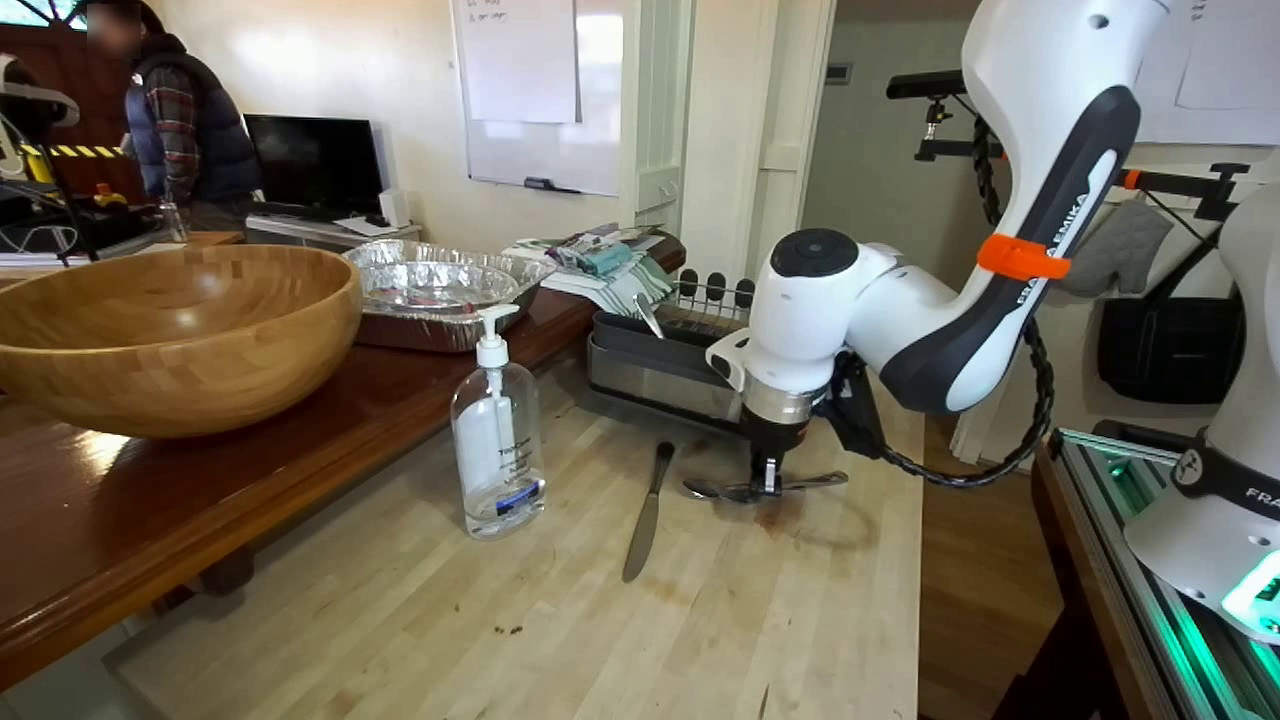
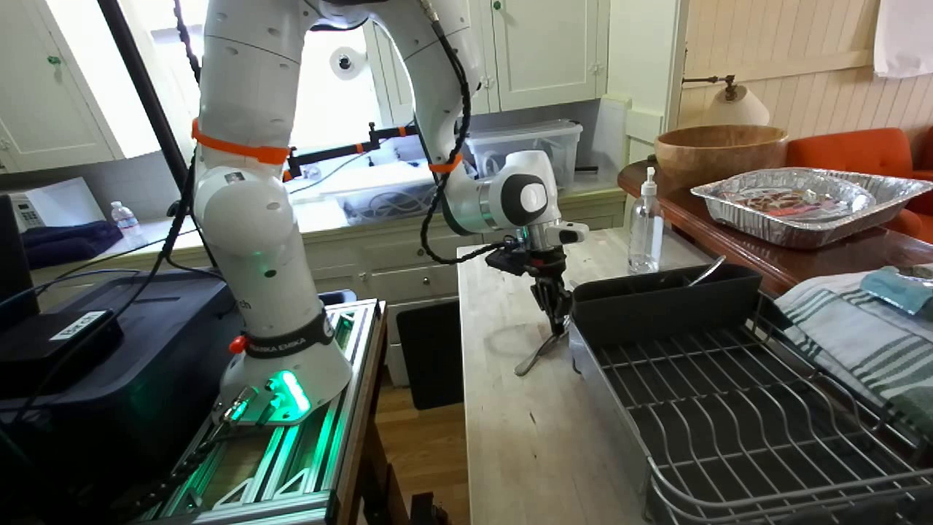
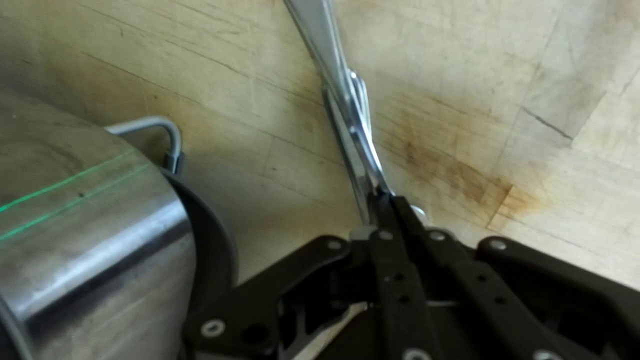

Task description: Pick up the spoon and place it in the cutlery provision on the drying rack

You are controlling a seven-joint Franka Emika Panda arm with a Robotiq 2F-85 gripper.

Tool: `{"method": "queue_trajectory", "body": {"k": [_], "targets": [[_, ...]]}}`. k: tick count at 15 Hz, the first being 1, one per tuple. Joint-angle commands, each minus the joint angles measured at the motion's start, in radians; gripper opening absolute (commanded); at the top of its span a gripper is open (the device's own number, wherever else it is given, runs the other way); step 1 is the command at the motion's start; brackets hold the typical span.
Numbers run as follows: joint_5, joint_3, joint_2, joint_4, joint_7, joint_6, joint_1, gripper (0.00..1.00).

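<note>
The silver spoon (image 1: 820, 481) lies on the light wooden table, and its handle also shows in an exterior view (image 2: 538, 357). My gripper (image 1: 766, 486) is down at table height. In the wrist view the fingertips (image 3: 388, 197) are nearly together around the thin spoon handle (image 3: 324, 40). More shiny metal (image 3: 350, 160) lies under and beside this handle; I cannot tell which utensil it is. The dark cutlery provision (image 2: 663, 310) forms one end of the drying rack (image 2: 619, 415) and holds one utensil. In an exterior view the rack (image 1: 655, 385) stands behind my gripper.
A knife (image 1: 645, 525) lies beside the spoon. A clear soap bottle (image 1: 500, 450) stands farther along the table. A wooden bowl (image 1: 180, 340) and foil trays (image 1: 430, 285) sit on the higher dark table. The rack's steel corner (image 3: 100, 215) is close to my gripper.
</note>
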Motion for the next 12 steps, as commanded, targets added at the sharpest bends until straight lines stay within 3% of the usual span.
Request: {"method": "queue_trajectory", "body": {"k": [1, 12], "targets": [[0.001, 0.019, 0.03, 0.017, -0.017, 0.033, -0.002, 0.0], [0.023, 0.095, 0.041, 0.037, -0.08, 0.044, -0.029, 0.0]]}}
